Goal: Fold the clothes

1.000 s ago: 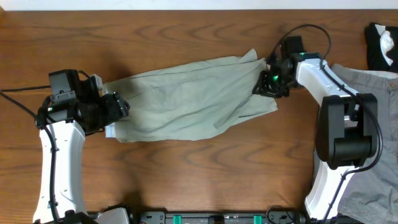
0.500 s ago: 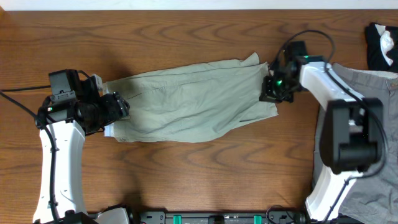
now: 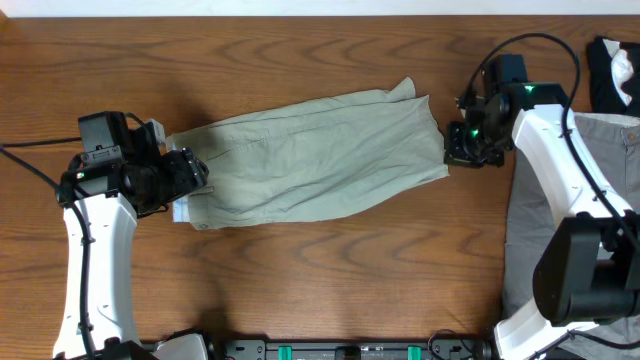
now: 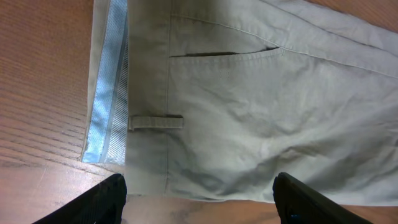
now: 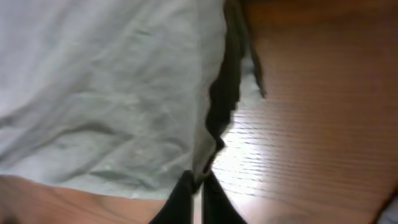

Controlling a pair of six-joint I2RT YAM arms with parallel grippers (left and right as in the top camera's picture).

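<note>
The right fingers (image 5: 180,202), clenched on the hem (image 5: 217,118), have dragged the khaki shorts (image 3: 310,160) rightward. They now lie flatter across the tabletop (image 3: 300,280), ready for folding. The left fingers (image 4: 109,199) hang released over the waistband (image 4: 149,93).

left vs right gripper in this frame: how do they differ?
The left gripper is open, its fingers wide apart over the waistband end of the shorts. The right gripper is shut, pinching the cloth edge at the leg end. The left gripper holds nothing, while the right gripper has fabric between its fingers. Shared: each sits at one end of the same shorts, low over the table.
</note>
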